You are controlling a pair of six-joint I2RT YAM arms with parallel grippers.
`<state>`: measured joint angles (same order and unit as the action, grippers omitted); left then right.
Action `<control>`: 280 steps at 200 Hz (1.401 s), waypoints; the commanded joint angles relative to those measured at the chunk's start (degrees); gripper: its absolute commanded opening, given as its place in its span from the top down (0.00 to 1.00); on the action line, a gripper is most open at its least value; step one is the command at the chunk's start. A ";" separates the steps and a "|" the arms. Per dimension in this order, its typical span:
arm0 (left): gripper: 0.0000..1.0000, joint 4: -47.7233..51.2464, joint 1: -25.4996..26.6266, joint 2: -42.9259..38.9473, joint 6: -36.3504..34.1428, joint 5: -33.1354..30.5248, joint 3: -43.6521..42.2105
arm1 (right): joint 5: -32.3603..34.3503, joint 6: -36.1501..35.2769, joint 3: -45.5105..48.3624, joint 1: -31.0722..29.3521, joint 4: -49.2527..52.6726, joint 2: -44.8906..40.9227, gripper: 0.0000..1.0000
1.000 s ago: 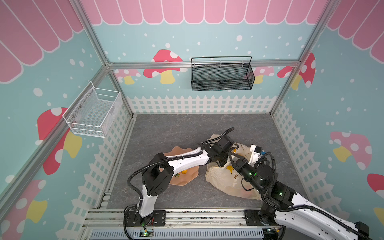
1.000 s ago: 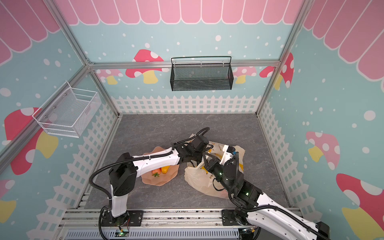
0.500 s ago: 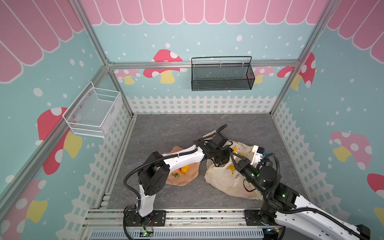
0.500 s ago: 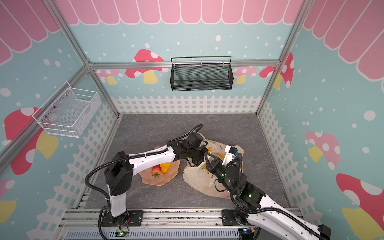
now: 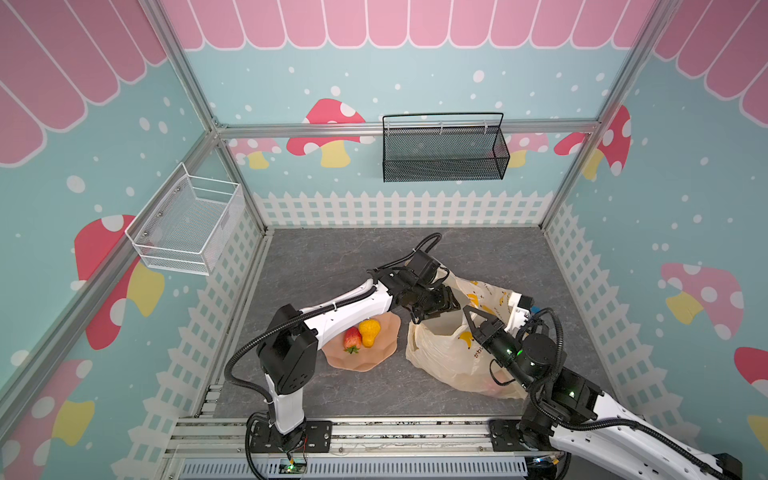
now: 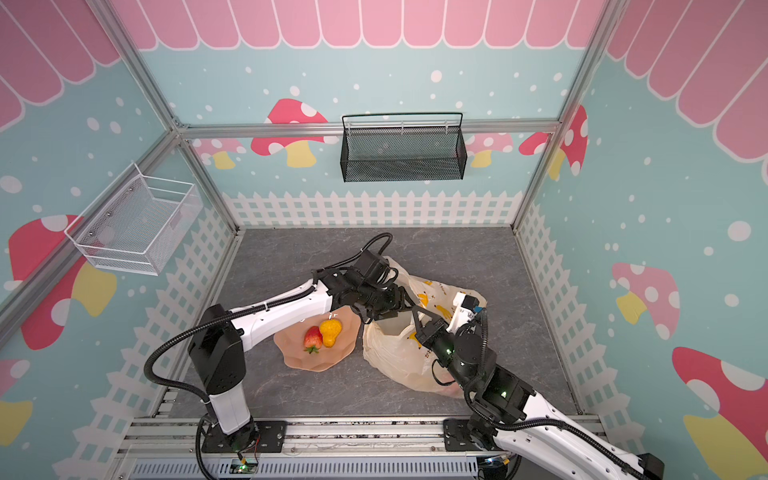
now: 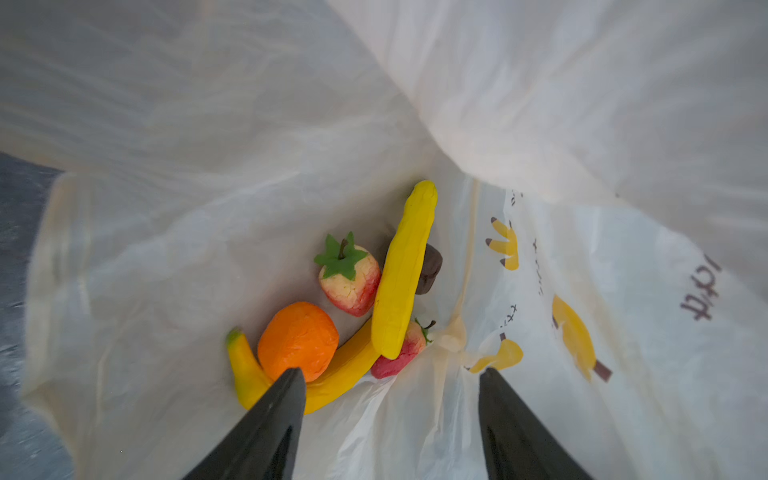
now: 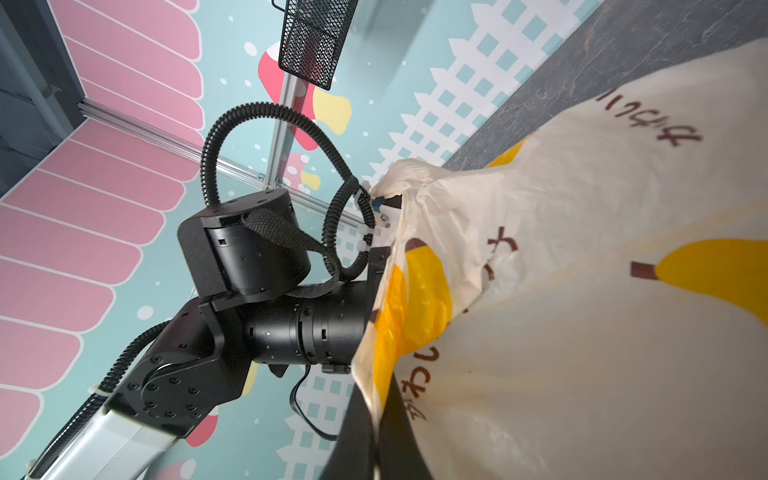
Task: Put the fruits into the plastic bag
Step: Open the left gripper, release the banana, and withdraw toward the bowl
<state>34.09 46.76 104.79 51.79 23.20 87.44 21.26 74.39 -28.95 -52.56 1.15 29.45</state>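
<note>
My left fingers (image 7: pixel 270 428) stand apart and empty inside the mouth of the plastic bag (image 7: pixel 187 249). My right fingers (image 8: pixel 353 440) are clamped on its rim.

Only the left wrist view shows the contents: an orange (image 7: pixel 297 338), two bananas (image 7: pixel 403 270), two strawberries (image 7: pixel 351 276) and a dark fruit (image 7: pixel 430 270).

Both top views show one strawberry (image 5: pixel 351 338) and a pear-like fruit (image 5: pixel 369 331) on the plate (image 5: pixel 361 361).

My left arm (image 5: pixel 345 309) reaches across, wrist bent down. The worktop (image 5: pixel 332 266) is grey and the walls (image 5: pixel 415 62) mushroom-printed.

Bright, even light, faint shadows — top views sharp, plastic bag (image 7: pixel 582 83) blurred near the wrist lens.
</note>
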 commanded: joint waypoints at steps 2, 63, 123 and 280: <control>0.34 4.72 -1.53 -5.43 -7.73 -2.65 -3.20 | 0.89 0.32 0.31 -0.18 0.91 -0.71 1.00; 0.33 7.55 -4.73 -11.73 -15.50 -10.41 -9.25 | 1.25 0.31 -0.01 -0.13 1.23 -0.18 1.00; 0.34 10.93 -6.46 -15.33 -24.34 -10.90 -11.35 | 1.48 0.25 -0.39 -0.17 1.14 0.37 1.00; 0.34 31.16 -6.70 -16.41 -49.43 -1.95 -14.26 | 1.78 0.23 -0.30 -0.10 0.52 0.87 1.00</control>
<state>62.11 40.18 90.52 7.18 20.75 74.30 22.06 74.39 -28.95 -52.56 1.98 30.41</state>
